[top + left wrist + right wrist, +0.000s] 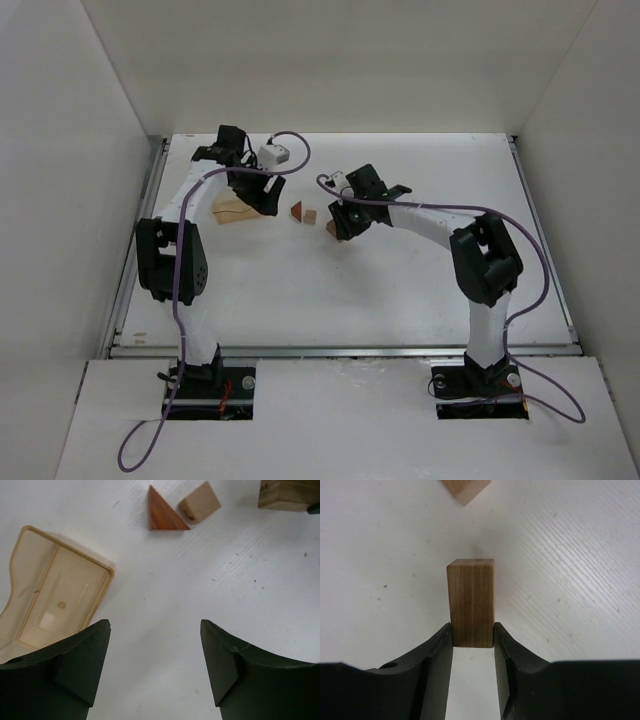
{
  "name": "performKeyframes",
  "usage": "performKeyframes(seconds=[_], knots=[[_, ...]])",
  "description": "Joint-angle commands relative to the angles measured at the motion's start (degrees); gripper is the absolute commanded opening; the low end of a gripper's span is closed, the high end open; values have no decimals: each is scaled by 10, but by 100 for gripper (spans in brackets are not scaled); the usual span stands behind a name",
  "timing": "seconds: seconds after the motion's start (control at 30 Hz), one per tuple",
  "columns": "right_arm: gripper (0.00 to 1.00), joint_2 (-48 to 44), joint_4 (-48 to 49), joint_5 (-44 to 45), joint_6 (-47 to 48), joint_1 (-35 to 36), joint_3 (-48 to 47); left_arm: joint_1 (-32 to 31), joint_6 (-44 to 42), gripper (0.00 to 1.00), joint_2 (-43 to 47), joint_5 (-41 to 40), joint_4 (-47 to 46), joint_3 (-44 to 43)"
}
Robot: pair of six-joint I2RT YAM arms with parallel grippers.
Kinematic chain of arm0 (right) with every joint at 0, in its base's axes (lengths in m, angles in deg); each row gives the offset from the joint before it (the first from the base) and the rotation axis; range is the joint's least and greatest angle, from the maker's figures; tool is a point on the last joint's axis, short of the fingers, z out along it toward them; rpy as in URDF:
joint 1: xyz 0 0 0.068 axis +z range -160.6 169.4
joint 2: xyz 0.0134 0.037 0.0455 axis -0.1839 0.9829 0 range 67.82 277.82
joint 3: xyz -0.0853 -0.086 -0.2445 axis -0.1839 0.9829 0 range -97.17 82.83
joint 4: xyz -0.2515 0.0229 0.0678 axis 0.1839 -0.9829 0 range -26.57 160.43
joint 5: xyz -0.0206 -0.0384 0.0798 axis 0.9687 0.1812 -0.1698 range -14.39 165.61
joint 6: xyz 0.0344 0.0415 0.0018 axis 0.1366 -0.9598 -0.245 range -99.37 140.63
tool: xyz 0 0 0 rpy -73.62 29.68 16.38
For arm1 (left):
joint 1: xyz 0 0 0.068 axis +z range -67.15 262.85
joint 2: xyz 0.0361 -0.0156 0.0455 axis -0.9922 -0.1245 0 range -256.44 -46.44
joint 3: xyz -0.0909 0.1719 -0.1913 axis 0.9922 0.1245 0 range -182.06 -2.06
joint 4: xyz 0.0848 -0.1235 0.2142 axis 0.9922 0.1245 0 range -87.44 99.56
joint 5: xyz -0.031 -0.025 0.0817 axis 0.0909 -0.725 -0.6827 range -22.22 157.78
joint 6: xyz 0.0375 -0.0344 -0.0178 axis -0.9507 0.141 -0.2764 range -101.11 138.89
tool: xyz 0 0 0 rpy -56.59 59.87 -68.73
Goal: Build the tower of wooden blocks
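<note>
A reddish-brown triangular roof piece and a small tan cube lie side by side on the white table; both show at the top of the left wrist view, the roof piece left of the cube. My right gripper is shut on a brown wooden cuboid, gripped at its near end. In the top view this gripper is just right of the cube. My left gripper is open and empty, over bare table short of the two pieces; in the top view it is to their left.
A shallow beige plastic tray lies on the table beside my left finger, also in the top view. White walls enclose the table on three sides. The held cuboid's end shows in the left wrist view.
</note>
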Motion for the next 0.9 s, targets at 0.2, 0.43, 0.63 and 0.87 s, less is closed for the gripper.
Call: performKeyframes(seconds=[0.2, 0.43, 0.63, 0.87], knots=[[0, -255, 287, -116, 66, -4, 208, -42, -330, 69, 109, 138, 128, -53], [0, -332, 408, -186, 95, 8, 284, -114, -406, 68, 130, 167, 139, -89], [0, -353, 414, -178, 115, 30, 295, -155, -434, 67, 130, 226, 118, -83], [0, -382, 431, -154, 115, 36, 316, -191, -468, 63, 112, 214, 161, -78]])
